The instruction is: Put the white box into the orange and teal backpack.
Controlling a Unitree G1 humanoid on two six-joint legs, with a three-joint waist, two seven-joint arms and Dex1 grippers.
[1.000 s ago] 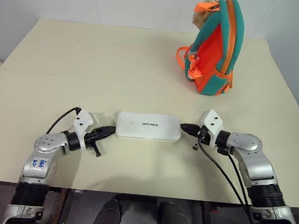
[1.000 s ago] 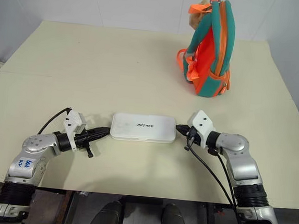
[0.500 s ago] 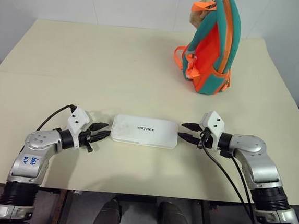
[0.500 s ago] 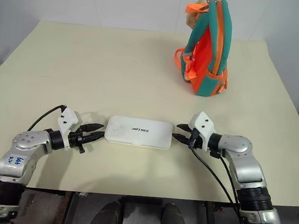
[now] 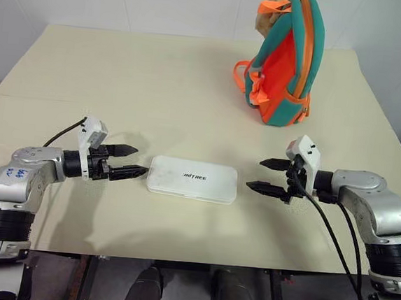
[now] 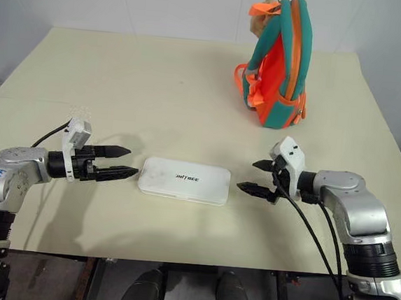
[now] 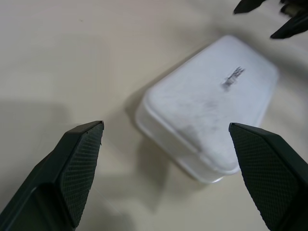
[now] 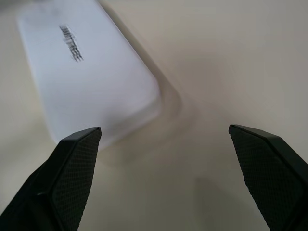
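Note:
The white box (image 5: 194, 179) lies flat on the table near its front edge, dark lettering on its top; it shows as well in the left wrist view (image 7: 211, 115) and the right wrist view (image 8: 86, 72). My left gripper (image 5: 128, 162) is open just off the box's left end, pointing at it, nothing between its fingers. My right gripper (image 5: 267, 175) is open a little off the box's right end, also empty. The orange and teal backpack (image 5: 287, 59) stands upright at the far right of the table, well beyond both grippers.
The beige table (image 5: 122, 80) spreads wide to the left and behind the box. White walls close it in at the back. The table's front edge runs just below both arms.
Both grippers have opened from shut and drawn away from the box's ends, rising a little off the table. The box stays flat on the table.

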